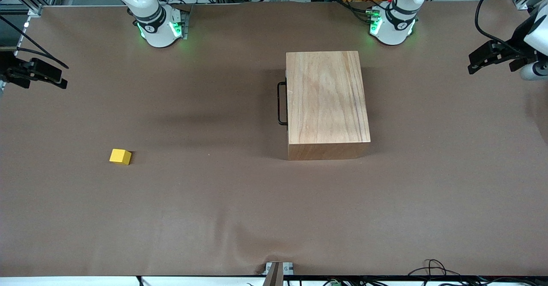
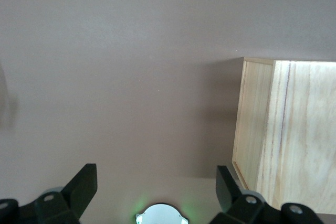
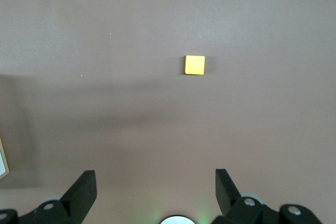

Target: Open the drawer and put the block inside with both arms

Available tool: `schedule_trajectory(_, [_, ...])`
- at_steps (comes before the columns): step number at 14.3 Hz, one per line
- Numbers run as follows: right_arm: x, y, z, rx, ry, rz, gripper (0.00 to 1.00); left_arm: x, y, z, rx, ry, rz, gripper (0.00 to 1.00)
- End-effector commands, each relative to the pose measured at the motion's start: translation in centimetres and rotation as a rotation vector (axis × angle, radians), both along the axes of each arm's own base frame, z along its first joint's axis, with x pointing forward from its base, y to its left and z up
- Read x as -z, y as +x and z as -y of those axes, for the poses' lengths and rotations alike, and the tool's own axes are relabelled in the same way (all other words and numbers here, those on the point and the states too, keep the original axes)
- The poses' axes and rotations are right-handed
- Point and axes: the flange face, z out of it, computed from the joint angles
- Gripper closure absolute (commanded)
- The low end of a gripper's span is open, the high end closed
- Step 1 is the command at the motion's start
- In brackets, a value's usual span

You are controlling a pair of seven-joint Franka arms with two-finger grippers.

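The wooden box (image 1: 327, 102) stands mid-table with its drawer shut; only the black bar handle (image 1: 281, 103) shows, on the side toward the right arm's end. The yellow block (image 1: 120, 156) lies on the brown table, nearer the front camera, toward the right arm's end. It also shows in the right wrist view (image 3: 195, 65). My left gripper (image 1: 475, 65) is open and empty, high at the left arm's end of the table; its wrist view shows the box (image 2: 286, 140). My right gripper (image 1: 60, 82) is open and empty, high at the right arm's end.
The brown table cover (image 1: 214, 200) has a wrinkle near the front edge. Both green-lit arm bases (image 1: 160, 29) stand along the edge farthest from the front camera. Cables lie at the front corner toward the left arm's end (image 1: 432, 269).
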Motion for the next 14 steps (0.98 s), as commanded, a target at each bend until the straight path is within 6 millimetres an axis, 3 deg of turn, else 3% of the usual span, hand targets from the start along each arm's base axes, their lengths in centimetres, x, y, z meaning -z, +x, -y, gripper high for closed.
schedule_trajectory(1, [-0.08,-0.37,0.17,-0.002,0.017,0.005,0.00,-0.90,0.23,-0.16,-0.005,-0.025,0.013,0.00])
schedule_trajectory(14, [-0.04,-0.45,0.33,0.003,0.017,-0.001,0.00,-0.91,-0.18,0.01,-0.005,-0.019,-0.014,0.00])
